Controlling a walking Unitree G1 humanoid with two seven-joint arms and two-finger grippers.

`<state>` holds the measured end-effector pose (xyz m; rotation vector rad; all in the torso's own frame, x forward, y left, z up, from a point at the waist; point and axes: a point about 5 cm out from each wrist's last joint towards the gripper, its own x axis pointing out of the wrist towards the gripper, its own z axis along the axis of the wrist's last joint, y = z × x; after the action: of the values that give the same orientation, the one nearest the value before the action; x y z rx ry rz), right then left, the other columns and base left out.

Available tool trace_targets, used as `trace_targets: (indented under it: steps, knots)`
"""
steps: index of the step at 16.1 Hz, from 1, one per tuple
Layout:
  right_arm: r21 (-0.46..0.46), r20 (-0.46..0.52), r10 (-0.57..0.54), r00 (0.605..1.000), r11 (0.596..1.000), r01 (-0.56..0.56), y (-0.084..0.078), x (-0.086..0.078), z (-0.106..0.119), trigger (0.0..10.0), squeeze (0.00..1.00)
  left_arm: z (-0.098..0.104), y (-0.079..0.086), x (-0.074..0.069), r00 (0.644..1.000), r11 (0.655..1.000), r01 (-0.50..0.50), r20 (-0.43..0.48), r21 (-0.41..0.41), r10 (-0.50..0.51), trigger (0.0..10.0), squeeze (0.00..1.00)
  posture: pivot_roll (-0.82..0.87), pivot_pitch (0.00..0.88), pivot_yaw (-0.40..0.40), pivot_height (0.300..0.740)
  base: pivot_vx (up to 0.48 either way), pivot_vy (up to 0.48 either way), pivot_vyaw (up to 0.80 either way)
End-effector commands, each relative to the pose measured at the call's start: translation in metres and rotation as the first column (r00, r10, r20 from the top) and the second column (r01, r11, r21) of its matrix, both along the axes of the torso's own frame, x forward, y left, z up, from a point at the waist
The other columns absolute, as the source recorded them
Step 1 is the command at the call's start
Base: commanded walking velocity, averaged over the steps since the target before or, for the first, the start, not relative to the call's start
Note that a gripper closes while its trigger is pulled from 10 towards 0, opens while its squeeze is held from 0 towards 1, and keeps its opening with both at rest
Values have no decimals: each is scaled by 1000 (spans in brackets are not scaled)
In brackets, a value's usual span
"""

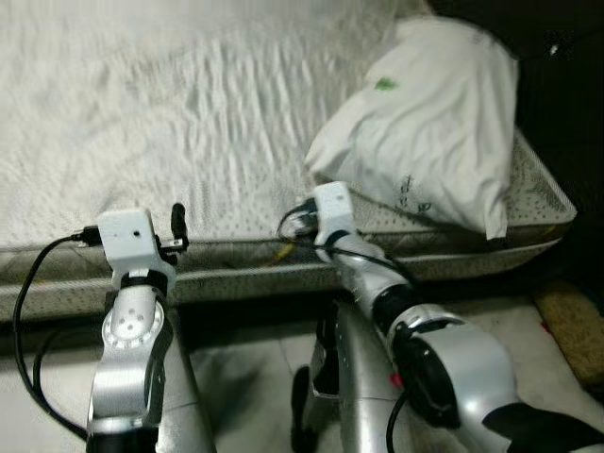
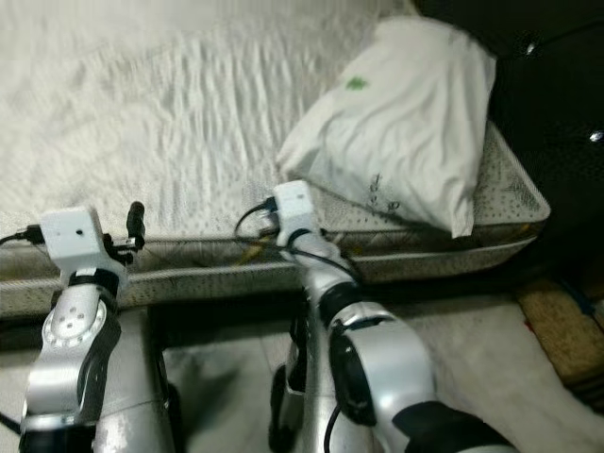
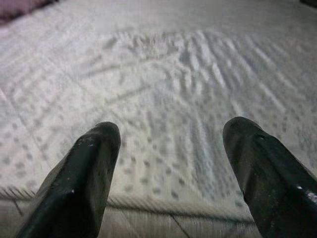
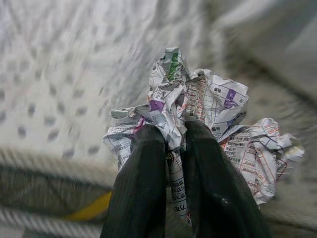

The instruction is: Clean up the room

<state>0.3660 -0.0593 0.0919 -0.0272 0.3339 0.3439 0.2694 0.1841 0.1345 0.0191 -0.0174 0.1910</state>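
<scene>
Crumpled printed paper [image 4: 198,119], colourful markings

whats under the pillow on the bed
The pillow lies on the dotted white mattress, near its corner and overhanging the edge slightly. Whatever sits beneath it is covered. In front, the right end effector pinches crumpled printed paper.

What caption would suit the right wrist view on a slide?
Right gripper shut on a crumpled printed paper, held just above the mattress edge.
</scene>
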Motion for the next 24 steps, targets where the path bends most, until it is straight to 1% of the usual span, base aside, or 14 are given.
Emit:
trace_targets:
  steps: [1,4,6,7,9,10,12,13,14,16,17,18,20,24]
  knots:
    - [38,-1,-32,999,999,32,-10,0,-2,0,0,-1,1,5,1000,1000,16,4,-3,-16,10000,0,137,0,-120,515,0,0,0]
    - [117,26,-81,996,990,78,-28,2,-1,0,0,-1,-2,12,999,1000,29,20,4,-30,10000,0,110,0,-83,515,0,0,0]
    - [211,115,-96,989,975,70,-42,0,6,0,0,-7,-5,13,999,999,47,24,7,-47,10000,0,60,0,-45,515,0,0,0]
    - [239,196,-105,975,969,57,-52,-7,10,0,0,-11,-5,10,998,998,57,23,8,-57,10000,0,45,0,-37,515,0,0,0]
    - [229,324,-68,944,973,-8,-59,-29,16,0,0,-16,-5,7,998,998,64,21,8,-64,10000,0,31,0,-30,515,0,0,0]
    - [215,347,-53,936,976,-25,-59,-33,17,0,0,-16,-5,7,998,998,58,22,7,-59,10000,0,29,0,-34,515,0,0,0]
    - [128,442,-37,896,992,-22,-68,-56,23,0,0,-10,-12,10,998,999,34,53,20,-35,10000,0,46,0,-59,515,0,0,0]
    - [85,444,-52,895,996,16,-74,-61,21,2235,0,-8,-16,9,996,998,47,68,32,-49,10000,0,46,0,-61,515,0,0,0]
    - [48,437,-56,898,998,39,-80,-69,18,10000,0,-10,-17,3,996,997,58,67,43,-61,10000,0,40,0,-53,515,0,0,0]
    - [-1,416,-57,908,998,63,-88,-81,13,10000,0,-21,-12,-11,998,998,49,23,40,-50,10000,0,22,0,-32,515,0,0,0]
    - [48,397,-63,916,998,48,-91,-86,14,10000,0,-28,-6,-22,1000,1000,19,-7,19,-19,10000,0,-5,0,-17,515,0,0,0]
    - [66,391,-65,918,997,43,-91,-88,14,10000,0,-28,-5,-24,1000,1000,16,-9,14,-15,10000,0,-9,0,-16,515,0,0,0]
    - [26,368,-125,921,992,125,-101,-95,18,10000,0,-25,-4,-32,1000,1000,3,-1,15,-3,10000,0,-19,0,-23,515,0,0,0]
    - [24,353,-2,935,1000,-6,-77,-106,22,10000,0,-34,-6,-39,999,1000,13,-38,-11,-13,10000,0,-40,0,-25,515,0,0,0]
